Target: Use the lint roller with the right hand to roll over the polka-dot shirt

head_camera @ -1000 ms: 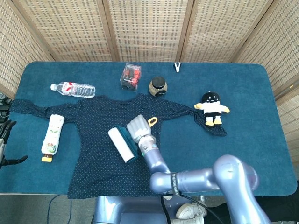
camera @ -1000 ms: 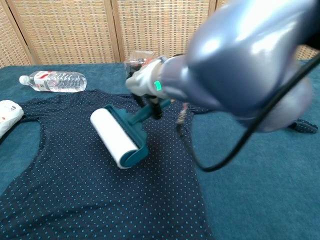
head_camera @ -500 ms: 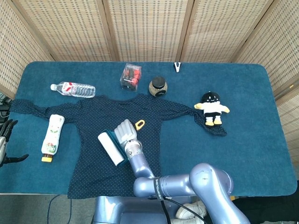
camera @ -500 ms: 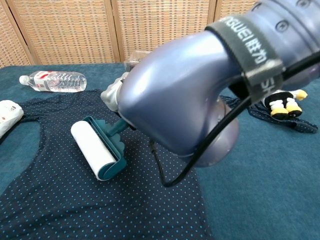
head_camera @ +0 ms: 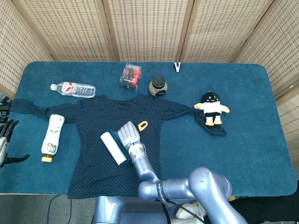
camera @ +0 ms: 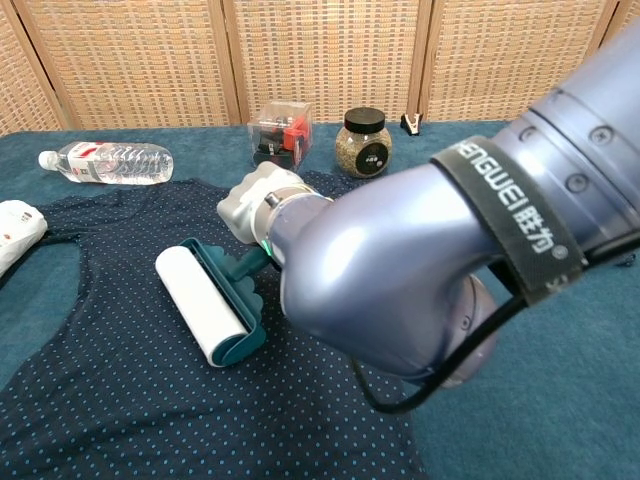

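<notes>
The navy polka-dot shirt (head_camera: 98, 158) (camera: 120, 390) lies flat across the front of the blue table. A lint roller with a white roll (head_camera: 113, 148) (camera: 200, 304) and teal frame rests on the shirt's middle. My right hand (head_camera: 128, 134) (camera: 252, 200) grips the roller's teal handle just behind the roll; a yellow loop at the handle's end (head_camera: 142, 125) sticks out past the hand. My right arm fills much of the chest view. My left hand (head_camera: 4, 140) shows at the far left edge off the table, fingers spread, holding nothing.
A water bottle (head_camera: 73, 88) (camera: 105, 161), a clear box of red items (head_camera: 131, 76) (camera: 279, 132) and a dark-lidded jar (head_camera: 158, 87) (camera: 364, 143) stand beyond the shirt. A white bottle (head_camera: 52, 134) lies by the left sleeve. A plush penguin (head_camera: 211, 107) sits at the right.
The roller moved left across the shirt from one second ago, then edged slightly back right and toward me. The left hand stayed put.
</notes>
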